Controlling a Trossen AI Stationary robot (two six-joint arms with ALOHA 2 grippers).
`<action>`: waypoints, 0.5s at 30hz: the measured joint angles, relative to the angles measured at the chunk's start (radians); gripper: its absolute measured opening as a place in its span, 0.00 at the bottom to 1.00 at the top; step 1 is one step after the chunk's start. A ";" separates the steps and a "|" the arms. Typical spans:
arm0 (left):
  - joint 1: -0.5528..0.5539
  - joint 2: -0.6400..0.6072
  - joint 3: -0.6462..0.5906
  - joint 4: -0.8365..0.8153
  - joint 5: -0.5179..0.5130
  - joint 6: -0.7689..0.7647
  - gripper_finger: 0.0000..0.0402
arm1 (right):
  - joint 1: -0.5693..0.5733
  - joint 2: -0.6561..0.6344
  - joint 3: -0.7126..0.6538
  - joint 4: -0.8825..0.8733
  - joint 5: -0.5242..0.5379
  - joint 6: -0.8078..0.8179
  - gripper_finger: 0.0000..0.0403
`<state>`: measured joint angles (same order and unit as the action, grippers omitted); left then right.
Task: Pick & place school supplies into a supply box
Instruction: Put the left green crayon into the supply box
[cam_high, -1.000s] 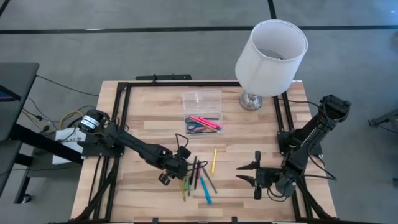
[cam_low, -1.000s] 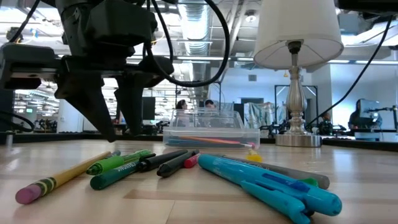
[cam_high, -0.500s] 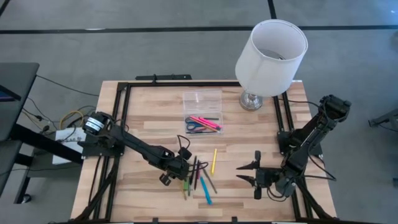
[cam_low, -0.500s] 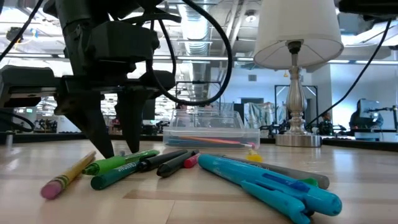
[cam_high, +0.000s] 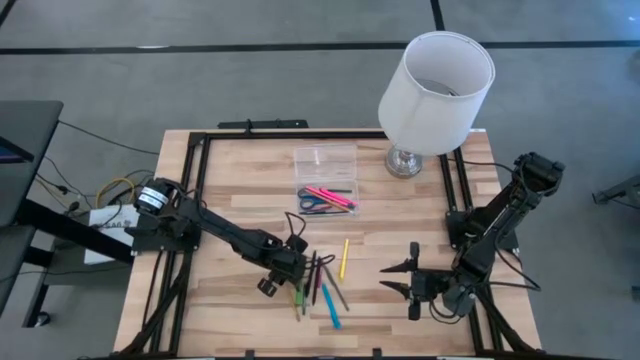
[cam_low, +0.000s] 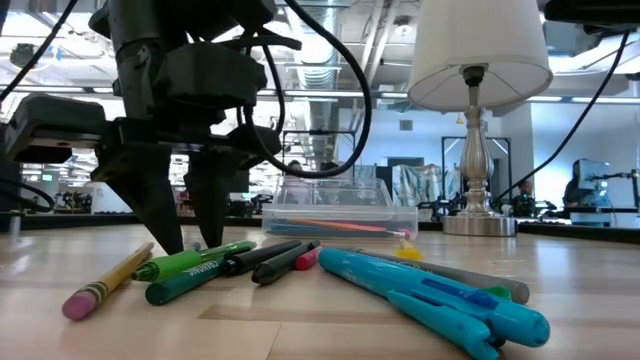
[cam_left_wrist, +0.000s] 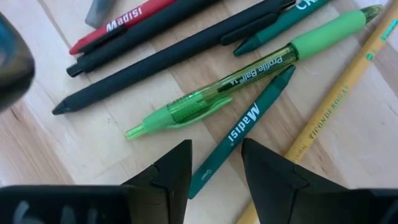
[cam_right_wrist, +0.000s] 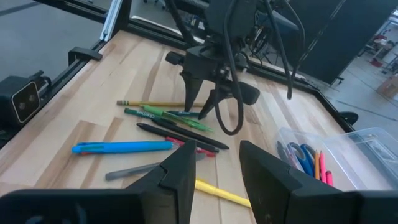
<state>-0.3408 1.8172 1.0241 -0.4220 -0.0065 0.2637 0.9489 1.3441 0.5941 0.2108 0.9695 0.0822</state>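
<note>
Several loose pens lie in a pile (cam_high: 318, 285) on the wooden table, with a yellow pen (cam_high: 344, 258) apart from them. My left gripper (cam_high: 290, 278) points down over the pile's left edge, open. Its fingers stand on either side of the dark green pen's end (cam_left_wrist: 214, 165), beside a light green pen (cam_left_wrist: 249, 78) and a yellow pencil (cam_left_wrist: 336, 93). The clear supply box (cam_high: 325, 200) holds blue-handled scissors and pink markers; its lid (cam_high: 325, 160) lies behind it. My right gripper (cam_high: 383, 279) hovers open at the right, aimed at the pile. My left gripper comes from above with its fingertips (cam_low: 170, 245) down at the table among the pens. One finger (cam_left_wrist: 273, 174) covers part of the yellow pencil (cam_left_wrist: 298, 146). Whether it touches the pencil or the dark green pen, I cannot tell.
A lamp with a large white shade (cam_high: 435, 95) stands at the table's far right, close to the box. One blue pen lies at the near side of the pile. Black rails (cam_high: 195, 190) run along the table's edges.
My left gripper has sunk toward the pens, its fingertips coming down to the table. The yellow pencil has turned on the table, its eraser end swinging closer to the other pens while its tip end stays by the fingers.
</note>
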 joint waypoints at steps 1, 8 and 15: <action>0.001 0.000 0.000 -0.004 0.001 0.000 0.35 | 0.000 0.000 0.000 0.000 0.000 0.000 0.29; 0.001 0.000 0.000 -0.012 0.000 0.022 0.25 | 0.000 0.000 0.000 0.000 0.000 0.000 0.29; 0.001 0.000 0.000 -0.021 0.002 0.043 0.06 | 0.000 0.000 0.000 0.000 0.000 0.000 0.29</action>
<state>-0.3401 1.8172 1.0245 -0.4429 -0.0040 0.3069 0.9489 1.3441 0.5941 0.2108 0.9695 0.0820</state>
